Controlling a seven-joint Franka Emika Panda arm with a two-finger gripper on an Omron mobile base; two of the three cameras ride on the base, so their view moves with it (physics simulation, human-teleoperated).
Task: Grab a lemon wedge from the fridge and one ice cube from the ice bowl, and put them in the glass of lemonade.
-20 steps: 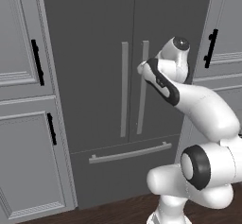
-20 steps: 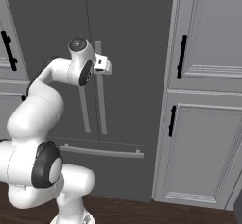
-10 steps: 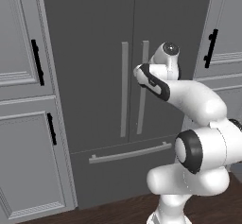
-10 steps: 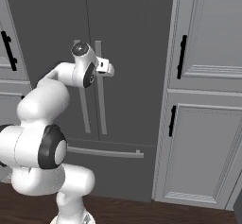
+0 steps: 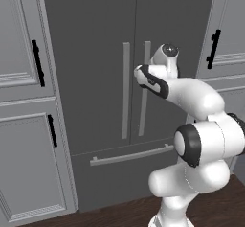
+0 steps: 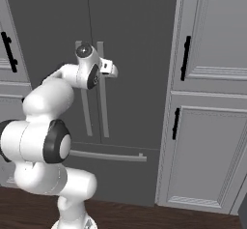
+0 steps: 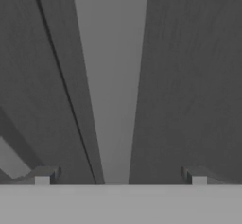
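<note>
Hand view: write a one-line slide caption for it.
Open gripper straddling a grey bar handle on the closed fridge door.

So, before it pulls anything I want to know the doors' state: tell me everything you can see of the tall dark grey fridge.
The tall dark grey double-door fridge stands between paneled grey cabinets, both doors shut along a thin centre seam. Two long light grey bar handles run upright beside that seam, and a horizontal bar crosses the closed bottom drawer. Its surface looks matte. The open two-finger gripper straddles the right door's handle, not yet closed on it.
</note>
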